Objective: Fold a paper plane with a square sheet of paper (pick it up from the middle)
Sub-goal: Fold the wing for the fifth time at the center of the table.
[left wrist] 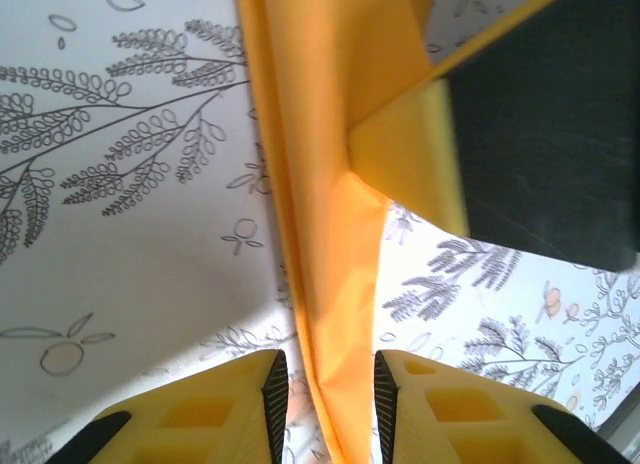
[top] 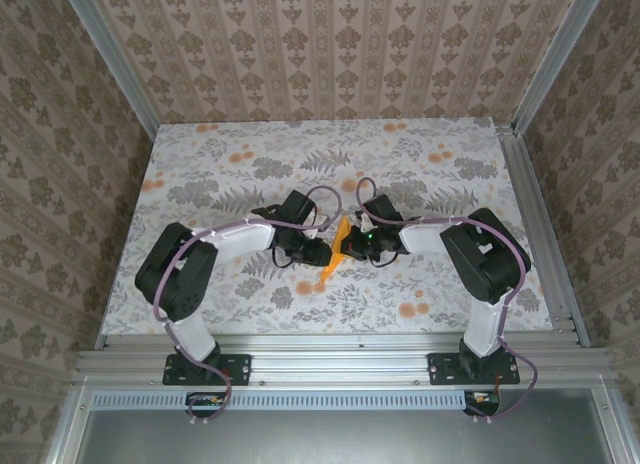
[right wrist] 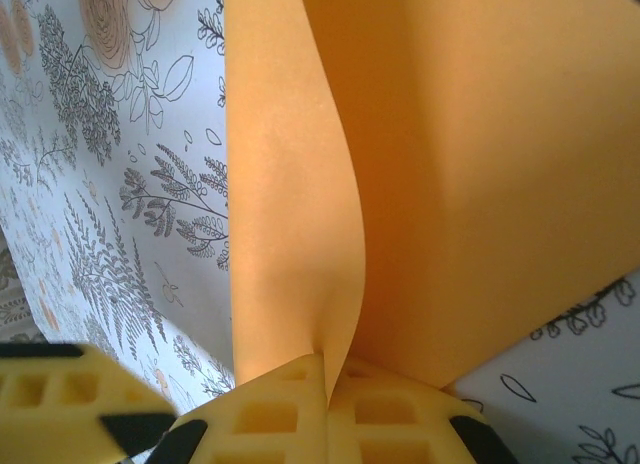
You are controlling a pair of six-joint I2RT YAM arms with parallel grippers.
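While the right gripper (top: 350,246) pinches the orange paper (top: 332,266), the left gripper (top: 318,254) stands loose around it.

In the top view, the paper is over the grey floral cloth (top: 250,164) near the table centre, with the left gripper at 9 o'clock of it and the right gripper at 3 o'clock. In the left wrist view, the folded paper runs from 12 o'clock down to 6 o'clock and passes between the two yellow fingers (left wrist: 240,409). They are parted, and a thin gap shows beside the left pad. At 2 o'clock a dark finger of the right gripper presses on a fold. In the right wrist view, the fingers (right wrist: 270,419) at 6 o'clock are clenched on the paper's lower edge. The paper rises wide toward 12 and 2 o'clock, and the cloth is at 9 o'clock.
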